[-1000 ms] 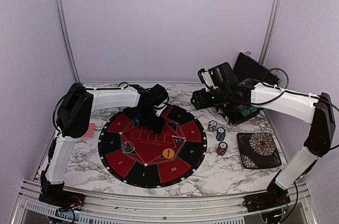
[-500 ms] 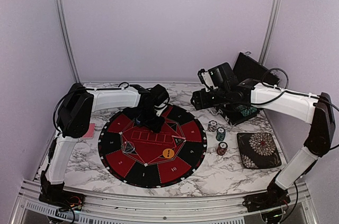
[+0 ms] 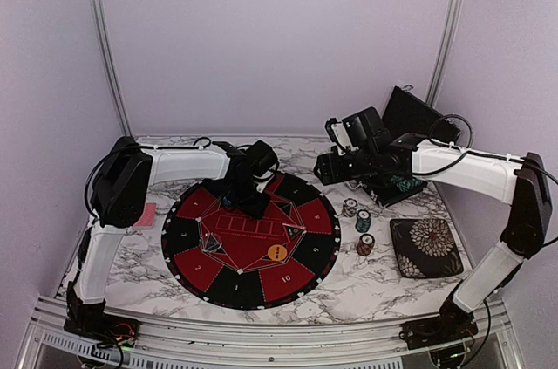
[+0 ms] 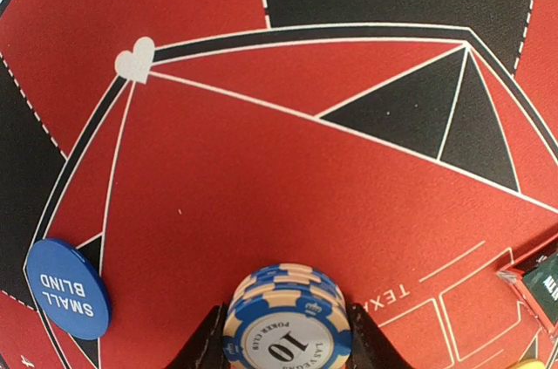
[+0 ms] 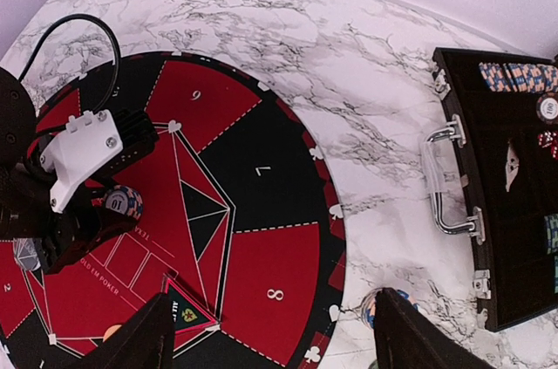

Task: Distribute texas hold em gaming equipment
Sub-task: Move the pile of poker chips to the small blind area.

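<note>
My left gripper (image 3: 248, 201) is low over the round red-and-black poker mat (image 3: 209, 269), shut on a small stack of blue-and-cream chips (image 4: 286, 317) marked 10. The stack also shows in the right wrist view (image 5: 122, 203). A blue SMALL BLIND disc (image 4: 67, 289) lies on the mat just left of it. An orange disc (image 3: 277, 253) lies on the mat's near side. Three chip stacks (image 3: 350, 208) (image 3: 364, 221) (image 3: 365, 244) stand on the marble right of the mat. My right gripper (image 5: 275, 338) is open and empty, high above the mat's far right edge.
An open black case (image 3: 397, 181) with chips (image 5: 514, 77) stands at the back right. A dark flower-patterned tray (image 3: 425, 247) lies at the right. A pink card (image 3: 146, 215) lies left of the mat. A green triangular marker (image 5: 186, 315) lies on the mat.
My right wrist has shifted slightly. My left gripper has stayed in place with the blue chip stack.
</note>
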Robot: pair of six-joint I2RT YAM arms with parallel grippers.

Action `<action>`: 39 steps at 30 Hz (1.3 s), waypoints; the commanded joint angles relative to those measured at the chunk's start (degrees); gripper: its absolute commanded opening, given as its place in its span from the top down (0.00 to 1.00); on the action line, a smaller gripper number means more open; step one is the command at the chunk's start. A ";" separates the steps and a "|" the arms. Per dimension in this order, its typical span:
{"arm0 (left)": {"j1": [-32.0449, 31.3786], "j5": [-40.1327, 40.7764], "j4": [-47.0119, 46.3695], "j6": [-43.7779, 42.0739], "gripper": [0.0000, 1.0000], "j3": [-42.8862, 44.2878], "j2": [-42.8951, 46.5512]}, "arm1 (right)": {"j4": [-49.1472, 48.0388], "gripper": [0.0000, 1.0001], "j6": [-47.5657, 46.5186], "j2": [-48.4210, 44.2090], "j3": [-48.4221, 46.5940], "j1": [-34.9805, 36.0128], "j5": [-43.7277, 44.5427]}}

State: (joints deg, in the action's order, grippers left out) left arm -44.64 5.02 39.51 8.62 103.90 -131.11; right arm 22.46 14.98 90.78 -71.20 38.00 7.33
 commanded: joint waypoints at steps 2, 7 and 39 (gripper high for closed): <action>-0.07 2.07 1.28 1.90 0.67 -5.12 1.50 | -1.89 0.24 0.50 -0.92 -0.16 -0.21 -0.70; 0.23 2.78 -0.31 3.34 0.67 -8.69 3.86 | -2.15 0.24 0.42 -0.42 -0.17 -0.21 -0.99; 1.16 2.68 1.34 1.88 0.66 -2.23 -0.70 | -1.80 0.24 0.71 0.18 0.51 -0.21 -0.83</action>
State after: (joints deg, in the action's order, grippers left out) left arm -43.83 6.04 37.95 11.14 101.51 -129.71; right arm 21.43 15.03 90.83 -70.50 38.00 6.52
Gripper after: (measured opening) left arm 0.414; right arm 0.760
